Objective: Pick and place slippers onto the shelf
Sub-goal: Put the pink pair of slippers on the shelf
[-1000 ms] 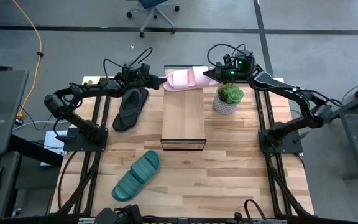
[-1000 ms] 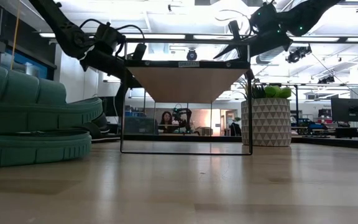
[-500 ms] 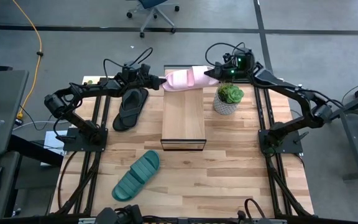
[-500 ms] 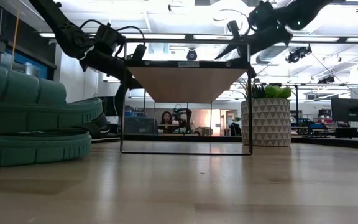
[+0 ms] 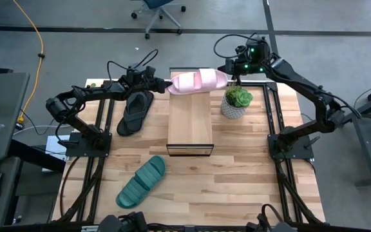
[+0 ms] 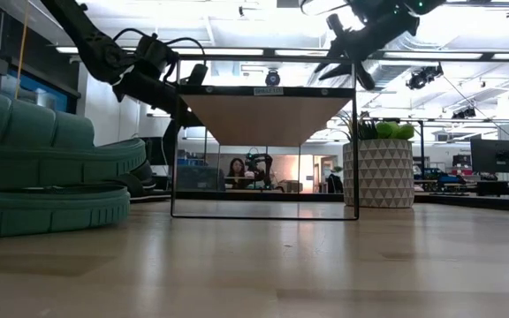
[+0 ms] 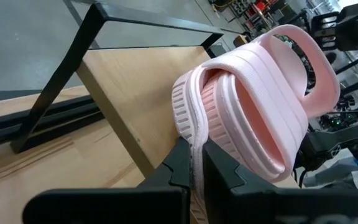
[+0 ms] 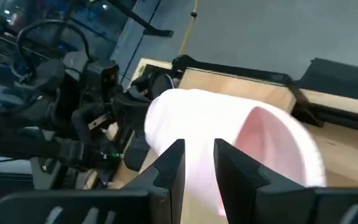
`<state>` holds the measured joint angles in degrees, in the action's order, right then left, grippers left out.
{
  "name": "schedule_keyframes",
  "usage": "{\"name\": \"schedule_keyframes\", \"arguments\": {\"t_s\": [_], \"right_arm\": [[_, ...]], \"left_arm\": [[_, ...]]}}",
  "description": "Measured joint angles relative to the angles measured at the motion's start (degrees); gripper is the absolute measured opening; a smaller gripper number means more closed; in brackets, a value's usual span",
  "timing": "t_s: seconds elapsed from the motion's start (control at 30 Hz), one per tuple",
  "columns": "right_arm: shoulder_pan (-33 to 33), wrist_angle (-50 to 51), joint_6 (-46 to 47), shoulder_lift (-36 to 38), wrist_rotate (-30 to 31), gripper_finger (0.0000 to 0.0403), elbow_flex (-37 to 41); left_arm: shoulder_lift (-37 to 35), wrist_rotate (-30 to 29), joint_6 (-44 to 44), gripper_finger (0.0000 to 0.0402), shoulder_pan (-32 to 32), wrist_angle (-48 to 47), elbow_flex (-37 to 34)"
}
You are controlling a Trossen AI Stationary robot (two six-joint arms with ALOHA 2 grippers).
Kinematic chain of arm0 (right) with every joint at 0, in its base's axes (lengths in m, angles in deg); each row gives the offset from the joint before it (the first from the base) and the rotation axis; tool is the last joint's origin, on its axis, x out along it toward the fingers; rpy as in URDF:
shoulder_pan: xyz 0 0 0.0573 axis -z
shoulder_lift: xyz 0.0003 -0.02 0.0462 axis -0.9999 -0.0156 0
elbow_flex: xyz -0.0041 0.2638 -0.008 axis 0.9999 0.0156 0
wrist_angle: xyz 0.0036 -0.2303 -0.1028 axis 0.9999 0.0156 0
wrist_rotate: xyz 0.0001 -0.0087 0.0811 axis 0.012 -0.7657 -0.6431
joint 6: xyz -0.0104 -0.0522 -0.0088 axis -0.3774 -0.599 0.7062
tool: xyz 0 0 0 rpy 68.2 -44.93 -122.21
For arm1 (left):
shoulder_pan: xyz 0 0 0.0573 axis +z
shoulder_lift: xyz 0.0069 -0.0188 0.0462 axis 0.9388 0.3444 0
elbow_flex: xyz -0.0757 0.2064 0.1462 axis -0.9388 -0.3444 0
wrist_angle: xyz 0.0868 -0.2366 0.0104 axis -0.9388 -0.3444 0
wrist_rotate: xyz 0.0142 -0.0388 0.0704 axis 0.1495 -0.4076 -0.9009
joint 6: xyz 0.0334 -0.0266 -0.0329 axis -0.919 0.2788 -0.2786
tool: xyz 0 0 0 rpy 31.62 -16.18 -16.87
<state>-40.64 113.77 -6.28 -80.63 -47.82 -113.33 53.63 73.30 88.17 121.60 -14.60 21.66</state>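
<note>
The pale pink slipper (image 5: 198,81) hangs across the far end of the shelf (image 5: 189,125), between my two grippers. My left gripper (image 5: 165,84) is shut on its left end and my right gripper (image 5: 228,69) is part open above its right end. The black flip-flop (image 5: 135,111) lies flat on the table left of the shelf. The teal slipper (image 5: 142,182) lies on its sole near the front left and fills the left of the low view (image 6: 51,172). My left gripper pinches the rim of the pink slipper's sole (image 7: 195,134) at its left end between its two fingers. It comes nearly level from the table's left. That end sits just over the shelf's far left corner. My right gripper is above the slipper's right end (image 8: 194,140) with nothing between its two fingers, slanting down from the far right. That end is lifted above the shelf top.
A potted plant in a white patterned pot (image 5: 236,102) stands close to the right of the shelf's far end, just under my right arm. The table's near half right of the teal slipper is bare wood. A person sits in the room behind.
My right gripper has risen and rolled, mostly in the last half second. The slipper's right end has not come up with it. The left end has stayed where it was in my still left gripper.
</note>
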Motion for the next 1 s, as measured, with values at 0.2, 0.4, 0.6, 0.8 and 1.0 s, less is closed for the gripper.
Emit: {"name": "schedule_keyframes", "arguments": {"t_s": [0.2, 0.4, 0.6, 0.8, 1.0], "right_arm": [[-0.23, 1.26, -0.42, 0.0, -0.7, 0.0073, -2.04], [-1.43, 1.97, -0.73, -0.02, -0.94, 0.0073, -2.04], [-2.18, 2.57, -0.71, -0.04, -0.95, 0.0073, -2.04], [-2.38, 3.15, -0.81, -0.07, -0.86, 0.0073, -2.04], [-2.38, 3.85, -1.29, -0.09, -0.49, 0.0073, -2.04]], "left_arm": [[0.0, -0.93, -0.01, 0.0004, -0.02, 2.49, -0.02], [0.04, -2.69, 1.24, 0.0004, -0.07, 3.68, -0.02], [0.04, -5.47, 1.51, 0.0004, 0.0, 3.82, -0.02], [0.04, -6.11, 1.49, 0.0004, 0.0, 3.85, 0.02], [-0.13, -6.25, 1.38, 0.0004, 0.5, 2.92, 0.07]]}}
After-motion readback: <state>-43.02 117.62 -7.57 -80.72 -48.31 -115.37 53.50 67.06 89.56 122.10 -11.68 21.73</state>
